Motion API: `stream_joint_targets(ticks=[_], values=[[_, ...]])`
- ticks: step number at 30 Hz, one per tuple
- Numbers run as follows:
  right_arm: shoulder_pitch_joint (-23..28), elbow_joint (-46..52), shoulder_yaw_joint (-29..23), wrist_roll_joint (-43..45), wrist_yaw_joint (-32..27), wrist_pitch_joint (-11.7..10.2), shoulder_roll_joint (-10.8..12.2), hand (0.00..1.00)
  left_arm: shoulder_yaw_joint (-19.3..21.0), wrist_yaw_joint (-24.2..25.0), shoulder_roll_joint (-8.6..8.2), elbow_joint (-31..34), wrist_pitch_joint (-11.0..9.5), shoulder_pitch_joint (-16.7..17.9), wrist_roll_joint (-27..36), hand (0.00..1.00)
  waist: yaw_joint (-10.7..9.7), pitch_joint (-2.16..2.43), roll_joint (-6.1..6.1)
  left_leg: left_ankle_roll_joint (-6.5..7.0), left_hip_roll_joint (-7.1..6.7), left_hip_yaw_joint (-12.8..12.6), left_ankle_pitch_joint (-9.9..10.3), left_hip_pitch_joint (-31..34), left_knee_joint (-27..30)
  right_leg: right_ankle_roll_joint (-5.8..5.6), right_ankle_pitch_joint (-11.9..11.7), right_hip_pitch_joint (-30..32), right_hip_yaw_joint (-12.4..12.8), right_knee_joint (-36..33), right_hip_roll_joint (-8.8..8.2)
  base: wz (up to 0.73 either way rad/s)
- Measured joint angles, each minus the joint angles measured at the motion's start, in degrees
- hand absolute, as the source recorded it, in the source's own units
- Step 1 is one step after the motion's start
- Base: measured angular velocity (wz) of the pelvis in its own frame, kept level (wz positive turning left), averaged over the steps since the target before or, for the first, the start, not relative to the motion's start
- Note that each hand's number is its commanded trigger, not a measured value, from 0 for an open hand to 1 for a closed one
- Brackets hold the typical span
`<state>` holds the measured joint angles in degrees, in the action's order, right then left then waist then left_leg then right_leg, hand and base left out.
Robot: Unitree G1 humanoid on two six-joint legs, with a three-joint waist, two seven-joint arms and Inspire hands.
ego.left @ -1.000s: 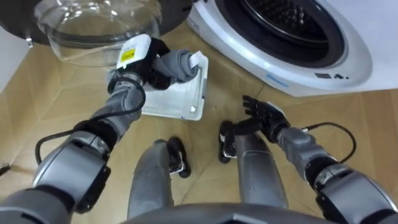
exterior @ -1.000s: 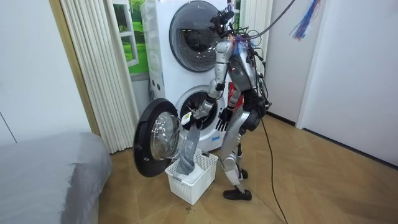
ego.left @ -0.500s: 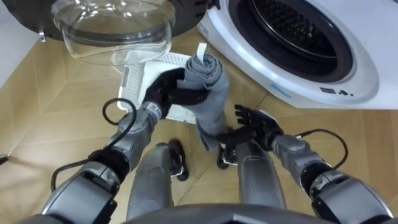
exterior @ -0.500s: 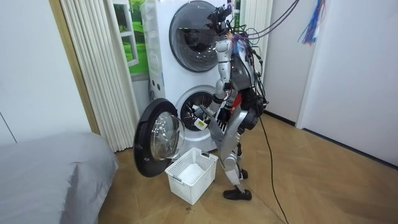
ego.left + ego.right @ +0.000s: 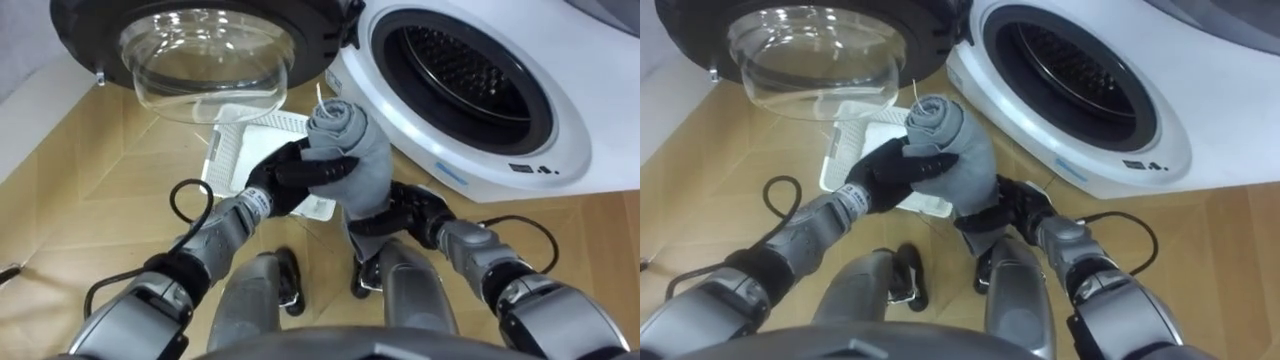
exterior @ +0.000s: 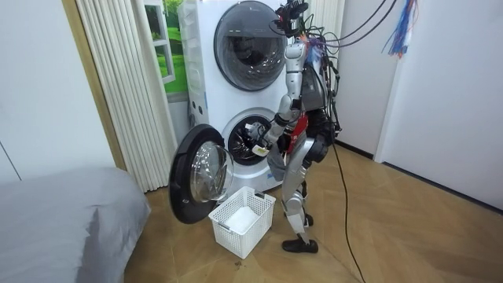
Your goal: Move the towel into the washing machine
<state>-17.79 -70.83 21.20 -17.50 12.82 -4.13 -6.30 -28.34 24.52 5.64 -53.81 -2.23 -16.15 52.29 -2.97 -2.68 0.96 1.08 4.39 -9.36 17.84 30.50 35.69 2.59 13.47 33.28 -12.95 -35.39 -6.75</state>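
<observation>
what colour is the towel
Plain grey towel, clearest in the left eye view.

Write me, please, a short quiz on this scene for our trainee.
1. True or false: the round glass door of the white front-loading washing machine stands open.
2. Where is the rolled grey towel? A: inside the washing machine. B: gripped in the black left hand. C: draped over the door.
3. Name the container on the wooden floor by the door.
Key: 1 true; 2 B; 3 the white slatted plastic basket.
</observation>
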Motion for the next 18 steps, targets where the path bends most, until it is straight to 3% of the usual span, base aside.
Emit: stream_joint_targets(ticks=[7,18], values=[[-0.16,0.40,-0.02,0.09,-0.18,-0.03,-0.61,1.00,-0.07,2.14,-0.55,4.79,1.14,0.00,0.02,1.00,0.50,0.10,0.19,0.01,0.15,-0.11,-0.02,0.67,0.06,0.00,0.00,0.78,0.16,-0.16,-0.02,0.00],[1.07,1.47,0.00,0.31,-0.47,0.54,-0.79,1.00,-0.04,2.42,-0.62,5.97,2.49,0.02,0.02,1.00,1.70,0.23,0.42,0.00,0.14,-0.10,-0.03,0.72,0.02,0.00,0.01,0.93,0.23,-0.20,-0.01,0.00]])
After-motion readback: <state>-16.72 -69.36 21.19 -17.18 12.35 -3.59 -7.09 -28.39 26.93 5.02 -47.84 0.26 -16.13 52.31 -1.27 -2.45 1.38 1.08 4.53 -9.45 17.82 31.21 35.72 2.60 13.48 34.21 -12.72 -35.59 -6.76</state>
